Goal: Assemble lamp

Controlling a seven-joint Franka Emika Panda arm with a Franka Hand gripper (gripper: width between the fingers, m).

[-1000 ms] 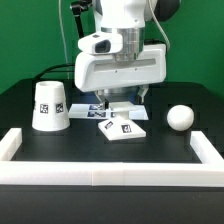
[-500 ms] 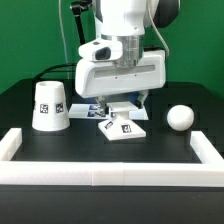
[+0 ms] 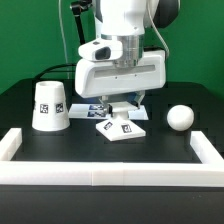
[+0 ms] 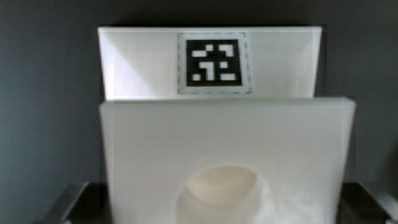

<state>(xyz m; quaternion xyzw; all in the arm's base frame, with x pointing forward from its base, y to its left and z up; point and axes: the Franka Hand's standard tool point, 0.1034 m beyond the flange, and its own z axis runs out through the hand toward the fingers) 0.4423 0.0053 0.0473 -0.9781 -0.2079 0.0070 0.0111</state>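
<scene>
1. My gripper [image 3: 120, 107] stands low over the base [image 3: 124, 129]. In the wrist view a dark finger shows past each side edge of that plate. Whether they squeeze it or only flank it, I cannot tell.
2. The base lies flat on the black table [image 3: 160, 140], mid-scene, directly under me. Its tag faces up, and a round socket sits near its middle.
3. I judge it a light, stiff plastic plate with smooth, probably slippery edges. I would take it across 2 opposite side edges, squarely, so it cannot twist out.
4. The shade [image 3: 50, 105] stands upright towards the exterior view's left, well apart from me. It looks hollow and light.
5. The bulb [image 3: 179, 117] rests towards the exterior view's right. It is round and will likely roll if nudged.
6. Count: 1 base, 1 shade, 1 bulb, 1 gripper.
7. Further out: 1 marker board [image 3: 88, 111] behind the base, and border rails [image 3: 100, 172] along 3 sides.
</scene>
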